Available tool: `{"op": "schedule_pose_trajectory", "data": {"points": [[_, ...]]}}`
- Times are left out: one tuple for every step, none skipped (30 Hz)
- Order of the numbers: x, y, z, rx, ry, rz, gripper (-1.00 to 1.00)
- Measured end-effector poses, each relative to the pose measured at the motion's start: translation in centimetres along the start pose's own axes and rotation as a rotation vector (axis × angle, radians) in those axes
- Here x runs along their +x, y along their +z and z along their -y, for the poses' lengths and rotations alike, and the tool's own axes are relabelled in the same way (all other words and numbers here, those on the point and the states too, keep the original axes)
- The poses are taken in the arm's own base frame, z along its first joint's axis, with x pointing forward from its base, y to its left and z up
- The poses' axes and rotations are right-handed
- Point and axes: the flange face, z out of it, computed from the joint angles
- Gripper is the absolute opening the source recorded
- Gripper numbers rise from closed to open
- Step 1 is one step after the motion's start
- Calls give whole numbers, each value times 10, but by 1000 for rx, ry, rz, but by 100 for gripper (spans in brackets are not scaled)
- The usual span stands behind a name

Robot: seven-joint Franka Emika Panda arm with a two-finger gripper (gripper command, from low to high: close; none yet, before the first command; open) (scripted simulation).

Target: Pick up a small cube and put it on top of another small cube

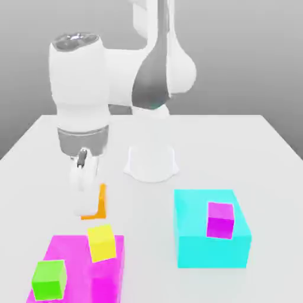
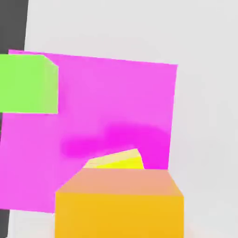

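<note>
Left of centre in the exterior view: pincer (image 1: 83,204) clenched on the small orange cube (image 1: 98,204), carried clear of the white counter (image 1: 248,142). Only an orange sliver visible there beside the white fingers (image 1: 79,189); in the hand view, orange cube (image 2: 120,202) large at the lower centre.

Just below it in the exterior view, toward the lower left: small yellow cube (image 1: 102,242), tilted, resting on the big magenta block (image 1: 106,278). Small green cube (image 1: 50,279) on the same block, nearer its lower left corner. In the hand view, yellow cube (image 2: 116,160) peeking out right behind the orange one, green cube (image 2: 28,83) well off at the upper left.

Likely target: the yellow cube, nearer than the green. Held cube already about over it, apparently; mainly lowering needed.

Cyan block (image 1: 210,237) with a small purple cube (image 1: 220,220) at the lower right, well apart.
</note>
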Motion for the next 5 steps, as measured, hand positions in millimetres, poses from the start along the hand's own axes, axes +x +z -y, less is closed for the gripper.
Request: {"op": "schedule_pose_trajectory", "data": {"points": [[0, 12, -1, 0, 0, 1, -100], [-1, 21, -2, -1, -1, 2, 100], [-1, 21, -2, -1, -2, 2, 100], [-1, 21, -2, -1, -2, 2, 100], [-1, 21, -2, -1, -2, 2, 100]]}}
